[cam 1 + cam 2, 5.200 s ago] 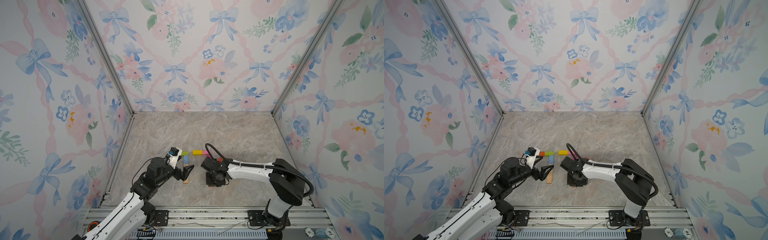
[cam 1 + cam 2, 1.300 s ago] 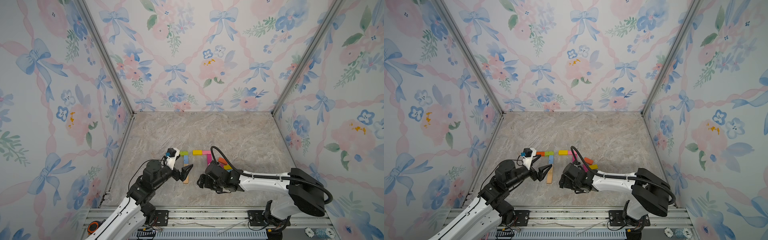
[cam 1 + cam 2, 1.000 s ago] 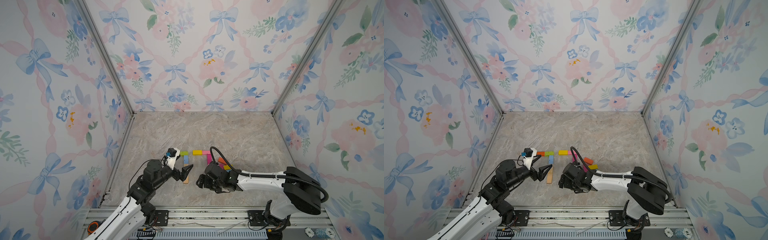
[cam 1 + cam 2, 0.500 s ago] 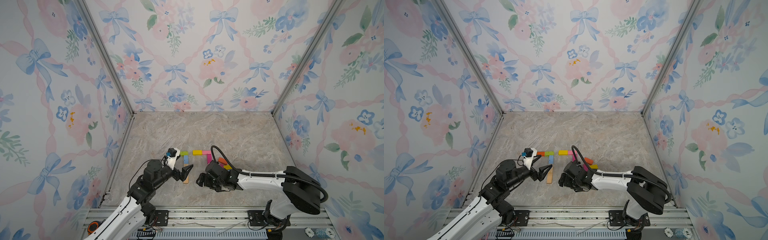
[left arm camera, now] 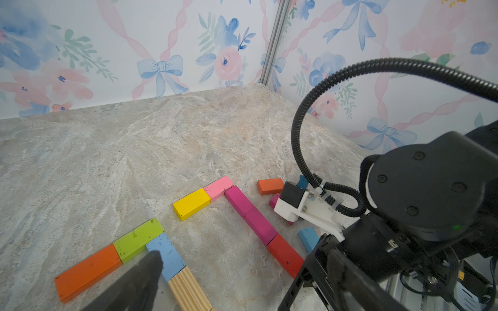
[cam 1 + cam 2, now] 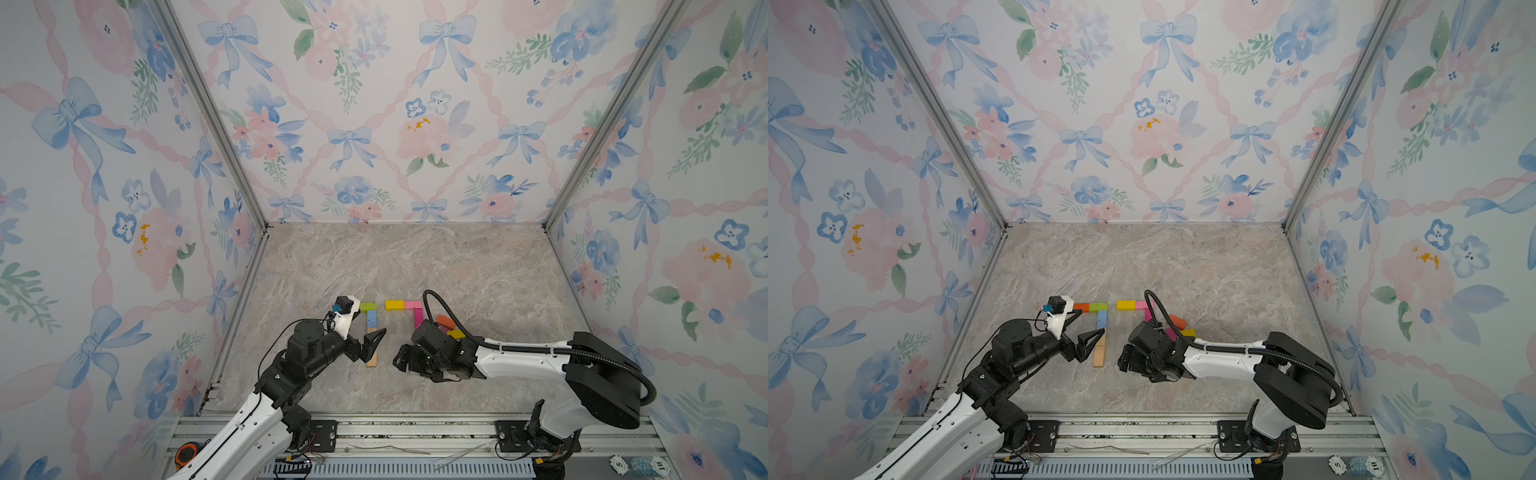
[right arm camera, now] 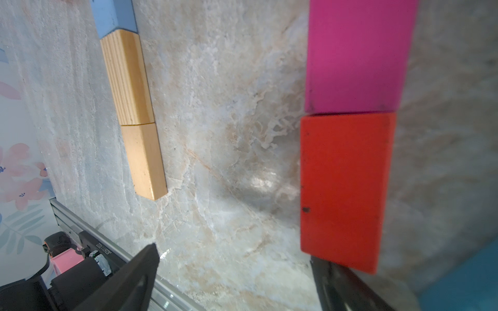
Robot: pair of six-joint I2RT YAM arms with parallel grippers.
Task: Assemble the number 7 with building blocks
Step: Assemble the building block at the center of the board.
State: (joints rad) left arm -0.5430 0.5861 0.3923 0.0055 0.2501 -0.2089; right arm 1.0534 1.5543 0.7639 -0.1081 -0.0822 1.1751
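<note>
Right claw [image 6: 405, 360] hangs low over the worktop [image 6: 415, 257] at lower centre in both top views, jaws spread wide and empty. One fingertip [image 7: 339, 290] sits just beside the red block [image 7: 342, 188], which ends a stem of magenta blocks [image 5: 260, 224] under a yellow and pink bar [image 5: 204, 196]. Left claw [image 6: 1084, 326], equally wide and empty, hovers over the wooden stem [image 6: 372, 357] of a second seven. Placing looks not quite finished; the next move calls for closing the right claw again at the red block.
</note>
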